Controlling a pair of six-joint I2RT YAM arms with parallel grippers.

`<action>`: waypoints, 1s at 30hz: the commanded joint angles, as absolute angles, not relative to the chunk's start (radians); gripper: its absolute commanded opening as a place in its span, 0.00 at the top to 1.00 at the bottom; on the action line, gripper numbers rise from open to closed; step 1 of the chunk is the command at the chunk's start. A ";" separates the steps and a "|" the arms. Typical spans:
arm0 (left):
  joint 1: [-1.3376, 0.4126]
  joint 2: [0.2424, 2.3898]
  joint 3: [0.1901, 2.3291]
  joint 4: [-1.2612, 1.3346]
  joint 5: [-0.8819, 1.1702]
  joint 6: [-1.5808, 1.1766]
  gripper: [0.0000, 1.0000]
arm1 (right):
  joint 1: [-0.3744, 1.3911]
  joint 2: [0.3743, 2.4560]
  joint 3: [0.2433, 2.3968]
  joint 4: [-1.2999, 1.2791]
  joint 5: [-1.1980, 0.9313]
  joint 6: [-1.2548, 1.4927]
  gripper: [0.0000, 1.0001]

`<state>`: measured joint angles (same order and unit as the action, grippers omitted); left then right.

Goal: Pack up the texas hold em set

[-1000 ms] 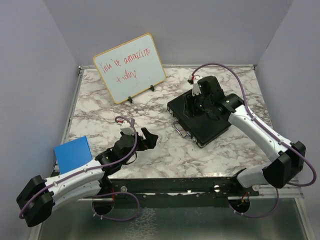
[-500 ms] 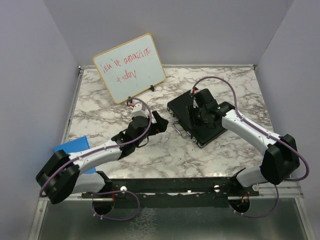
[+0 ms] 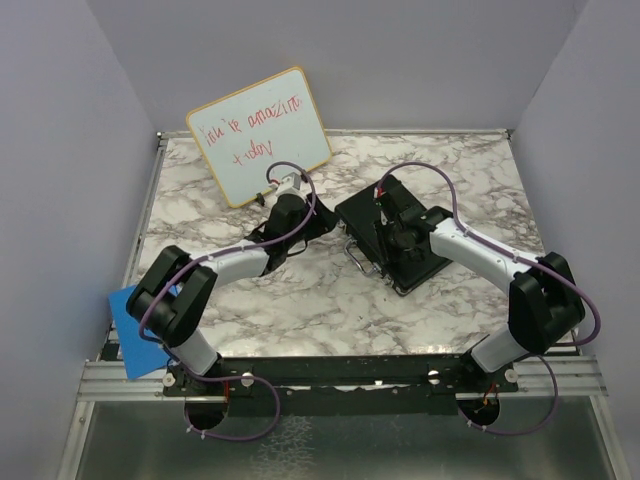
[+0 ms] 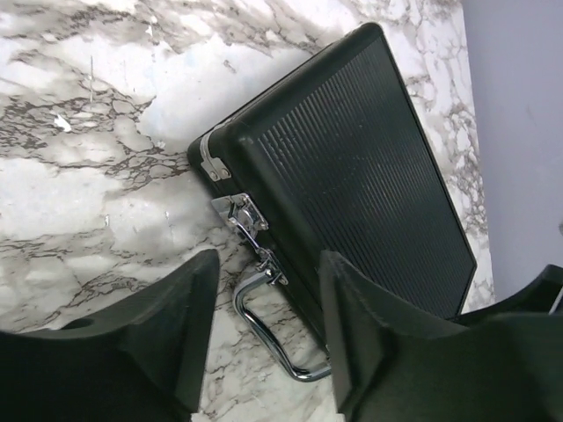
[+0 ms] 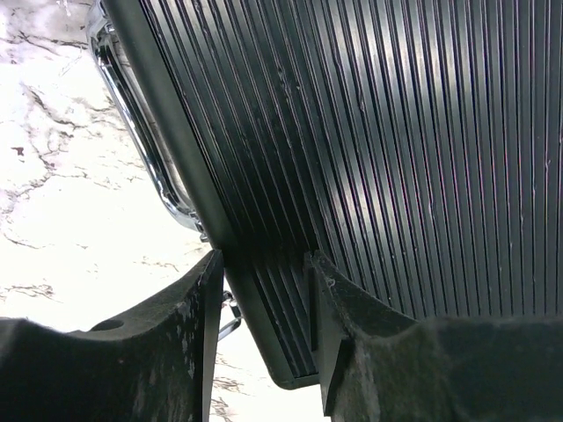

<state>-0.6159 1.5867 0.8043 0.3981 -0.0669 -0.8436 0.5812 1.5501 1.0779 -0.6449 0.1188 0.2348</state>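
Note:
The black ribbed briefcase [image 3: 405, 245] lies closed on the marble table, right of centre. Its chrome handle [image 3: 355, 255] and silver latch [image 4: 244, 214] face left. My left gripper [image 3: 325, 228] is open just left of the case. In the left wrist view [image 4: 266, 290] its fingers stand either side of the handle [image 4: 264, 330] without touching it. My right gripper [image 3: 386, 240] is open over the lid's front edge. In the right wrist view [image 5: 264, 272] one finger is off the edge and one is on the ribbed lid [image 5: 378, 132]. Chips, cards, disc and dice are out of view.
A wood-framed whiteboard [image 3: 258, 135] with red writing stands propped at the back left. A blue flat object [image 3: 135, 335] hangs over the table's front left corner beside the left arm's base. Grey walls close in the table on three sides.
My left arm has stretched from the near left across to the briefcase's handle side. My right gripper has come down from above to the lid's front edge. The blue object has stayed where it was.

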 commanded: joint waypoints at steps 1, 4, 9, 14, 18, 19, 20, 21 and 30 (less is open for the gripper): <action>-0.591 1.684 0.861 0.416 0.064 -0.837 0.50 | 0.581 1.637 1.019 -0.653 0.103 0.245 0.59; -0.582 1.736 0.887 0.424 0.084 -0.837 0.53 | 0.582 1.654 1.010 -0.646 0.094 0.247 0.60; -0.568 1.764 0.834 0.545 0.098 -0.850 0.55 | 0.583 1.669 0.996 -0.634 0.100 0.241 0.61; -0.553 1.800 0.835 0.572 0.134 -0.864 0.64 | 0.583 1.692 0.996 -0.634 0.105 0.238 0.61; -0.548 1.814 0.812 0.572 0.140 -0.887 0.79 | 0.583 1.704 0.995 -0.634 0.114 0.240 0.62; -0.549 1.810 0.800 0.571 0.134 -0.894 0.82 | 0.583 1.705 0.995 -0.633 0.114 0.241 0.62; -0.549 1.806 0.787 0.571 0.127 -0.900 0.85 | 0.583 1.706 0.995 -0.632 0.114 0.242 0.62; -0.548 1.804 0.776 0.570 0.123 -0.908 0.87 | 0.583 1.707 0.994 -0.631 0.114 0.244 0.62; -0.549 1.896 0.834 0.540 0.181 -0.951 0.97 | 0.583 1.717 1.002 -0.625 0.115 0.244 0.63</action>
<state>-0.5468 1.8198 0.7898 0.5823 0.1215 -0.9325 0.5831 1.5913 1.0855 -0.6186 0.1188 0.2287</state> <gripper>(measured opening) 0.054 0.367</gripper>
